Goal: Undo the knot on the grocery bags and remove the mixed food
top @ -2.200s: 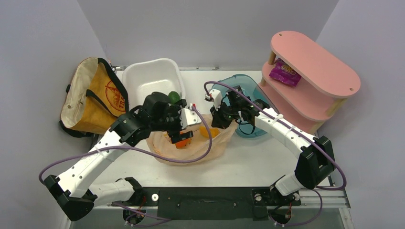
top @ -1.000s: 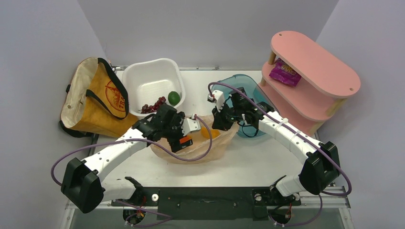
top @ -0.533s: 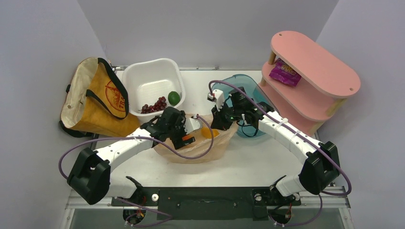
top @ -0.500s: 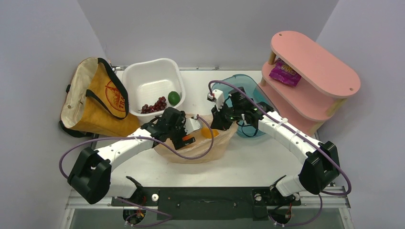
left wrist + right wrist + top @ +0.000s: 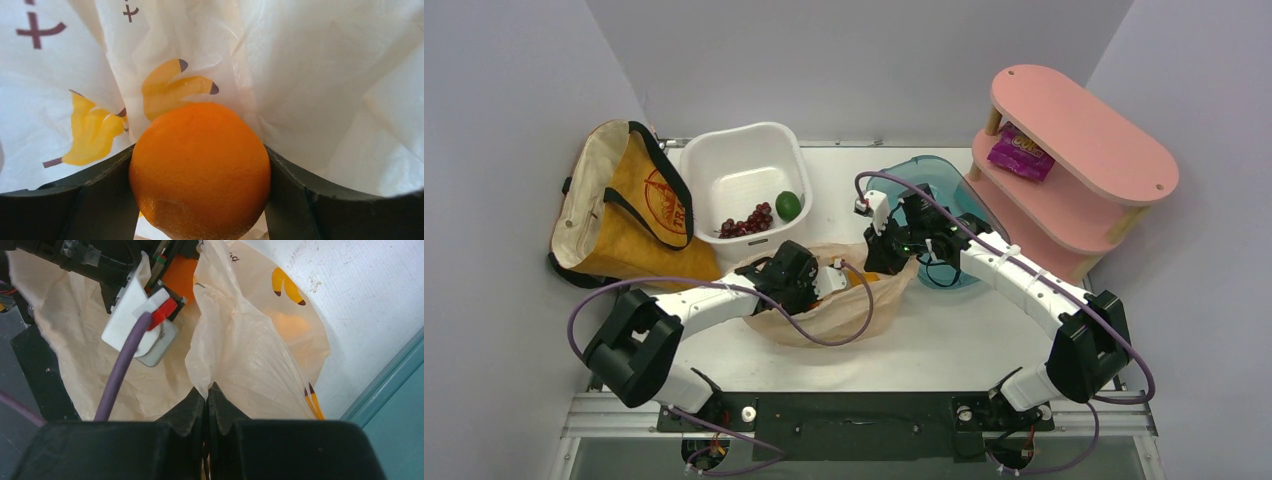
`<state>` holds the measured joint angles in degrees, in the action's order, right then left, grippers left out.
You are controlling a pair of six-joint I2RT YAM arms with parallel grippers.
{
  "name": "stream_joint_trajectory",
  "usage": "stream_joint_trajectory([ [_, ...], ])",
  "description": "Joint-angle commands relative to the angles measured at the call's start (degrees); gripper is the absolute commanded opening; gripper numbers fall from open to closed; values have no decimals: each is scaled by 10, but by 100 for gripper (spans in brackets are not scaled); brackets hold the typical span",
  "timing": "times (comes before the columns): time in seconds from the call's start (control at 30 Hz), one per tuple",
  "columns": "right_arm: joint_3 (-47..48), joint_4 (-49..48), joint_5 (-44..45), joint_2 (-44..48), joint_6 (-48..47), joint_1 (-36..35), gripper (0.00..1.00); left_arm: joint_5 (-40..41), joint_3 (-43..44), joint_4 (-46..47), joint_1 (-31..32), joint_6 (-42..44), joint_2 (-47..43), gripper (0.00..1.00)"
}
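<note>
**Operator:** Report what is obscured.

**Arm:** In the top view my left pincer (image 5: 200,150) is buried in the peach plastic bag (image 5: 824,318), and the wrist housing covers its fingers. In the left wrist view the orange (image 5: 200,170) fills the lower middle of the frame. Its underside is cut off by the lower edge, and the bag floor behind it is not visible. The tote (image 5: 624,215) sits left of the white tub (image 5: 739,160); I cannot make out its interior.

**Operator:** State of each pincer?

**Arm:** Left: both fingers bear on the sides of the orange, which sits inside the plastic bag. Right pincer (image 5: 207,395): fingers pressed together, pinching the bag's rim film on the side nearest the teal tub (image 5: 944,175).

**Operator:** Other food?

**Arm:** The grapes (image 5: 746,222) and the green fruit (image 5: 789,205) lie in the white tub.

**Operator:** Changes against one second ago?

**Arm:** The left pincer then stood spread at the bag mouth, with the orange showing beside it from above. Now the left arm lies lower and reaches further in, and its elbow has shifted right. The right pincer's hold on the rim is unchanged. Tubs and tote have not moved.
</note>
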<state>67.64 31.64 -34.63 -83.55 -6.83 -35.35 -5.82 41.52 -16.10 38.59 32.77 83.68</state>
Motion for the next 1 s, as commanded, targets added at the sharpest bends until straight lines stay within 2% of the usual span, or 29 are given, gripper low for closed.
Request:
stream_joint_trajectory([
  [0.0,7,-11,8,3,-19,-1,0,-29,28,-12,1,-36,-64,27],
  [0.03,6,-11,10,3,-20,0,0,-37,39,-16,1,-43,-80,21],
  [0.07,4,-11,12,4,-21,0,0,-61,45,-21,1,-57,-113,19],
  [0.2,1,-12,21,3,-24,1,0,-131,97,-55,5,-101,-184,17],
  [0.47,3,-18,44,6,-25,3,0,-195,236,-148,-1,-181,-188,14],
  [0.6,4,-18,46,12,-36,5,0,-224,282,-150,-93,-257,-170,14],
  [0.73,16,-11,44,12,-80,4,0,-207,324,-133,-237,-298,-111,13],
  [0.87,35,-6,48,6,-126,2,0,-176,371,-133,-314,-295,-17,12],
  [0.97,49,2,63,3,-155,-1,0,-161,398,-125,-346,-299,50,14],
])
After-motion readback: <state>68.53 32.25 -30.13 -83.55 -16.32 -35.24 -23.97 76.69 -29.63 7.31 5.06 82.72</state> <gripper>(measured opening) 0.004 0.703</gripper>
